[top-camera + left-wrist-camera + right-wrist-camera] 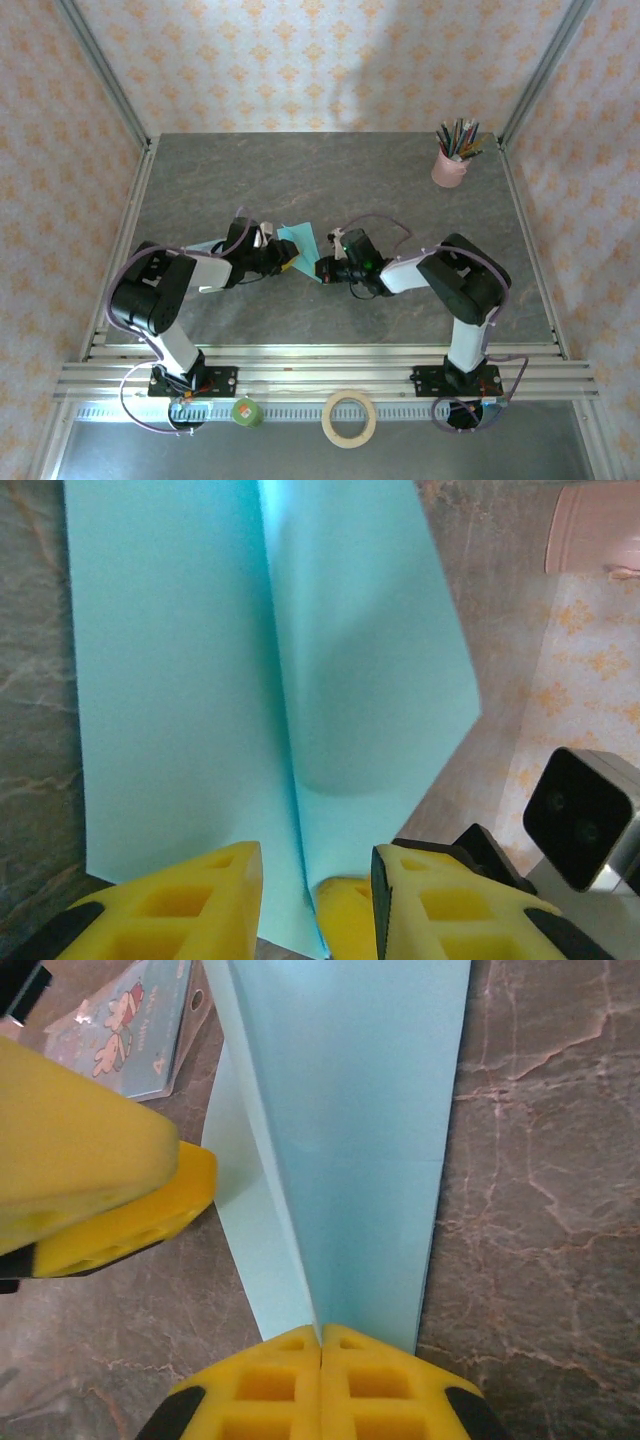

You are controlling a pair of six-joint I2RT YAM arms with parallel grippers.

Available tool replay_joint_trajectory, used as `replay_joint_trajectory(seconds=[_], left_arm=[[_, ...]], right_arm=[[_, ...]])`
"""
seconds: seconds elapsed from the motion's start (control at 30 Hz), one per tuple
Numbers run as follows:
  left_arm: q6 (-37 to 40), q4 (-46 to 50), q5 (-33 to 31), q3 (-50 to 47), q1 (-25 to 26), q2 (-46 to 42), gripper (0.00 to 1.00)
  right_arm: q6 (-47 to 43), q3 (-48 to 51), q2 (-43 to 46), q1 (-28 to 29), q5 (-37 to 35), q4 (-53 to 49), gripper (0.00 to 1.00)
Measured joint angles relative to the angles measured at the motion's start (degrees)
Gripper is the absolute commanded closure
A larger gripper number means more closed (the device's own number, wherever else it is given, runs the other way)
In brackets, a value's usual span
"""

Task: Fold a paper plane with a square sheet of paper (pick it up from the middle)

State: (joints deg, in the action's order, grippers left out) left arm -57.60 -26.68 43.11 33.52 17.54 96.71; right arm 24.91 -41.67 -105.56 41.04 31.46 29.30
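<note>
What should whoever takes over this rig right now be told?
Right tool: shut on the square sheet of paper, pinching its centre crease at the near end.
Left tool: jaws apart on either side of the same crease, close to the right tool; it does not look clamped.
Sheet: mid-table between the two arms, with the printed card beside it.
Done: centre, nose and side folds, with both halves angling off the crease.
Left: wing shaping and finishing; there is a dart shape already.

Plain light turquoise folded paper sheet [298,238] on grey veined stone tabletop [300,180]; pink round cup [449,168] at two o'clock.
</note>
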Motion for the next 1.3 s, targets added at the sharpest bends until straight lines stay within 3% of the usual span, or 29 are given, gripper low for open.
replay_joint_trajectory(seconds=[0.43, 1.0, 1.3], left_arm=[[1.81, 0.52, 0.09, 2.12, 0.11, 1.68, 0.58], [8.13, 8.13, -1.16, 8.15, 0.11, 1.68, 0.59], [12.24, 14.51, -3.74, 11.21, 1.27, 3.93, 0.46]], right_arm=[[6.60, -0.66, -1.79, -2.86, 7.52, 1.51, 0.96], [8.13, 1.99, -2.60, -3.02, 8.66, 8.79, 0.93], [8.11, 2.16, -2.71, -3.02, 8.85, 9.40, 0.92]])
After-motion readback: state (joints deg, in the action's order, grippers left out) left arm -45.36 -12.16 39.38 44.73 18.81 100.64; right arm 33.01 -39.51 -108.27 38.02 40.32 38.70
